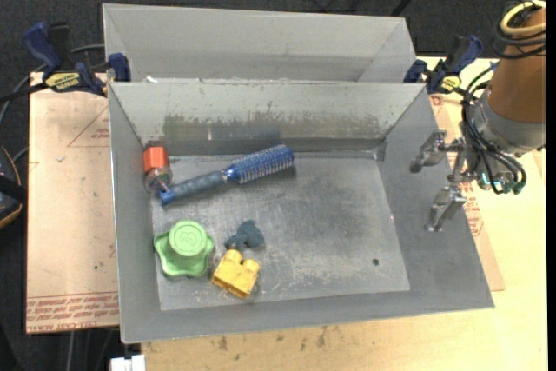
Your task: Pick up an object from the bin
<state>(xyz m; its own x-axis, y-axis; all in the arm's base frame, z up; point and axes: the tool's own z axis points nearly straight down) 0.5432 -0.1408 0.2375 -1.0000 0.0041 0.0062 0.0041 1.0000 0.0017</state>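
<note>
**Everything lies left of the gripper**

The grey metal bin (347, 113) fills the middle of the frame, its floor bare across the right half. At the right of the frame, over the bin's sloping right wall, hangs the gripper (436, 182). Its two metal fingers stand apart with nothing between them, and no thing lies under it.

All the loose things are on the left half of the floor, well apart from the gripper.

- **Blue hairbrush** (230, 173): the largest and the nearest. Its long axis runs from lower left to upper right, with the bristle head at the right end, towards the gripper, and the handle pointing down-left.
- **Green lobed cap** (184, 249): round and flat, at the lower left of the floor.
- **Yellow block** (236, 274): just right of the cap, close to the near wall.
- **Small dark teal piece** (246, 235): just above the block. Its shape is too small to make out.
- **Little orange-topped piece** (155, 165): at the far left, touching or nearly touching the brush's handle end.

The coming move, as I judge it, turns on one thing — a long reach leftward across the bare floor. For the brush, the fingers would best close across that slanted axis, not along it.
</note>
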